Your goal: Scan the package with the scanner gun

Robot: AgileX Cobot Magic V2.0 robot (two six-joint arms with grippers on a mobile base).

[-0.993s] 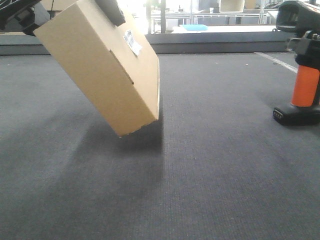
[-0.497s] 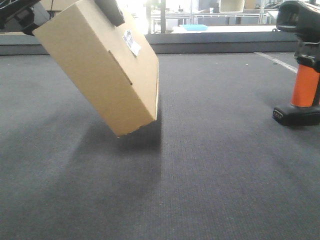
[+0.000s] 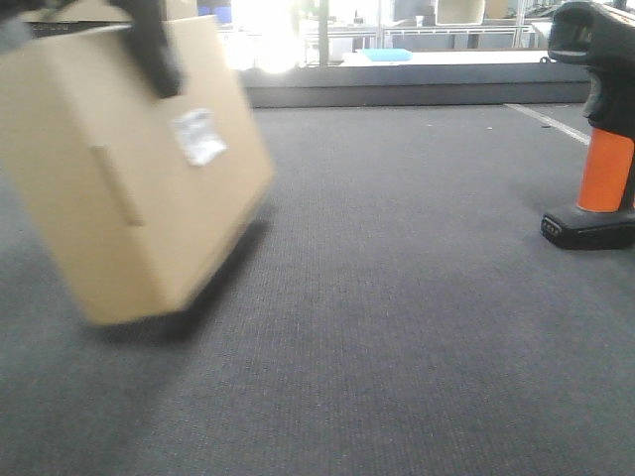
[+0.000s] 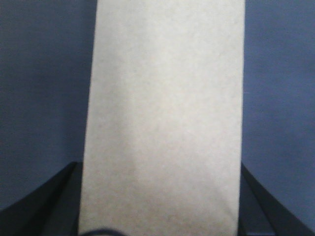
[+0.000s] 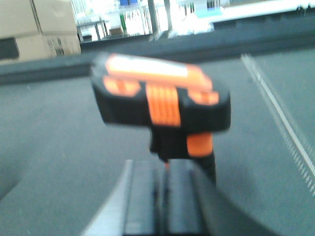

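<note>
The package (image 3: 129, 198), a tan box with a white label (image 3: 198, 136), hangs tilted and blurred at the left, its low corner close to the carpet. My left gripper (image 3: 149, 45) holds it from above. In the left wrist view the package (image 4: 162, 98) fills the gap between my two dark fingers (image 4: 64, 196). The scanner gun (image 3: 605, 169), black with an orange handle, stands upright on its foot at the far right. In the right wrist view my right gripper (image 5: 165, 167) is shut with nothing between its fingers. Its tips sit on the near side of the scanner gun (image 5: 162, 103), backed away from its neck.
Grey carpet (image 3: 397, 327) covers the surface. A dark raised ledge (image 3: 397, 94) runs along the back, and a white line (image 3: 546, 121) crosses at the far right. Stacked cardboard boxes with a dark band (image 5: 39, 29) stand at the back left.
The package has swung left and lower, and its label face now turns more toward the front camera. The scanner gun has stayed put. The dark gripper parts at its neck no longer show.
</note>
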